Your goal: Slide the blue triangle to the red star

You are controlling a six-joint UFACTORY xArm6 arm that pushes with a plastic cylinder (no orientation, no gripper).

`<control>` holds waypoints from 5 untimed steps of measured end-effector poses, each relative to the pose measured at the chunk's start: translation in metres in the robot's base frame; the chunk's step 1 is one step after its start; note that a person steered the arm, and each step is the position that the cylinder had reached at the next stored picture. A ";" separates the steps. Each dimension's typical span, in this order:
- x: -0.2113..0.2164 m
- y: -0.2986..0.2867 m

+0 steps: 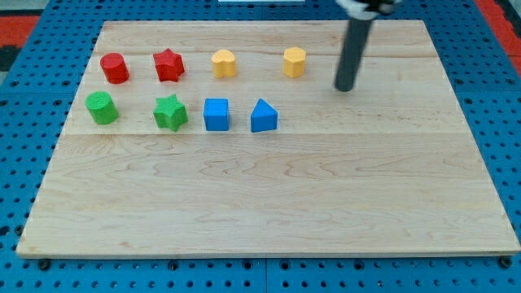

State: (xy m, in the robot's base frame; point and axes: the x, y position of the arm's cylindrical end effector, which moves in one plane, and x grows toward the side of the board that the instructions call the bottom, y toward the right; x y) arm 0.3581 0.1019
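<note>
On the tabletop (269,203), blue triangle (263,116) beside blue cube (216,114), well apart from red star (168,65) up left. My tip (345,88) right of the triangle, not touching. No jaws on this rod. Push not yet begun

1 dark rod descends near-vertically from the upper right of the frame, slightly tilted, its mount cut off by the top edge, my tip (345,87) standing at upper right.
</note>
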 end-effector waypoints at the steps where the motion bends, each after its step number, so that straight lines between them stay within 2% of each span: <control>1: 0.011 -0.012; 2: 0.053 0.010; 3: 0.085 0.005; 4: 0.085 -0.006; 5: 0.085 -0.045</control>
State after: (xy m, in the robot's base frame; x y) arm 0.4432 0.0565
